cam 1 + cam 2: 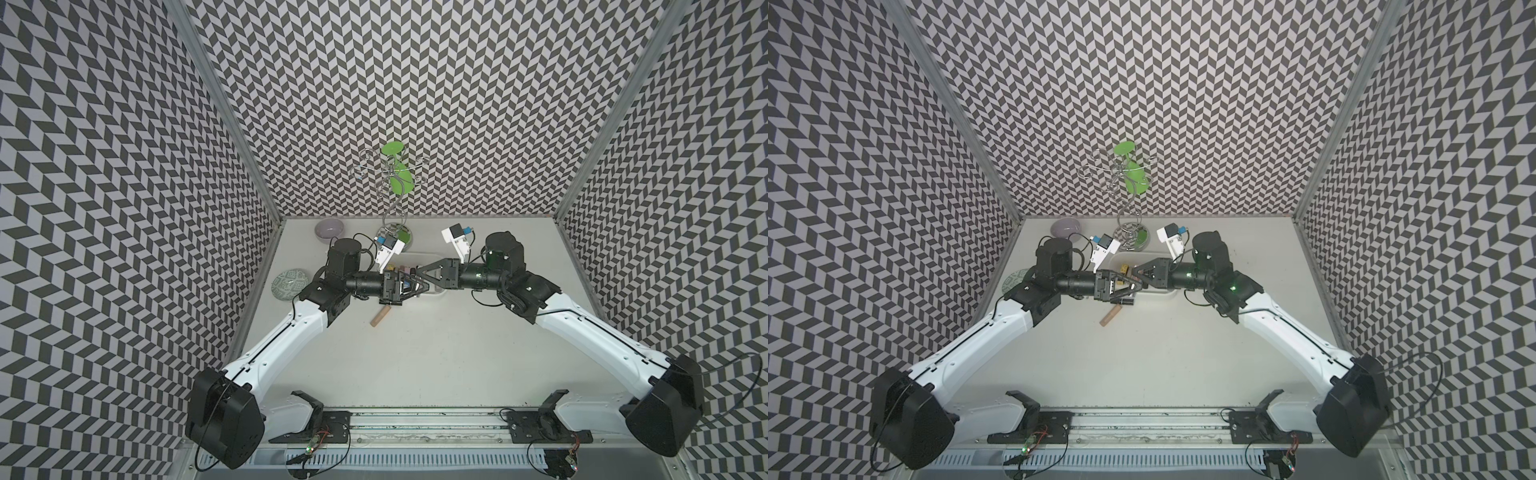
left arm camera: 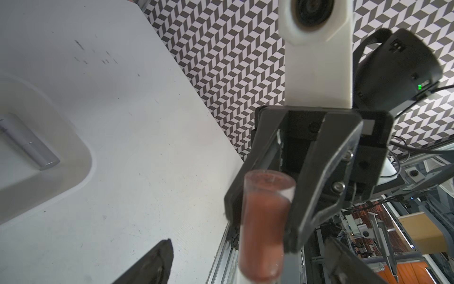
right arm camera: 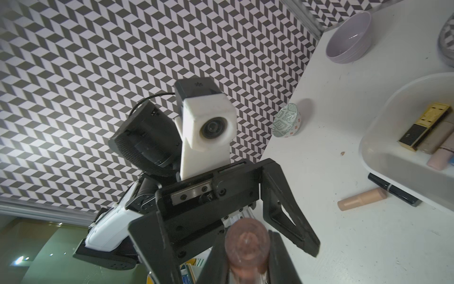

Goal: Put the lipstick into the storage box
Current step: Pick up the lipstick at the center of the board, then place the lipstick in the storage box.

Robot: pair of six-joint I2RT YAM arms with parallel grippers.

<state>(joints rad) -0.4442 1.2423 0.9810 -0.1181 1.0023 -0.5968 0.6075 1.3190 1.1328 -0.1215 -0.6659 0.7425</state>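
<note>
In both top views my arms meet over the near side of the storage box (image 1: pixel 424 254). My left fingers (image 1: pixel 415 287) and right fingers (image 1: pixel 421 278) nearly touch, above the counter (image 1: pixel 415 353).

In the left wrist view the lipstick (image 2: pixel 262 221) is clamped tight at one end by my right fingers. My left ones stand wide apart, holding nothing.

The right wrist view shows the tube between my shut right fingers, with the box off to one side.

I judge the left should draw straight back. Then I lower the lipstick inside the rim before letting go.
</note>
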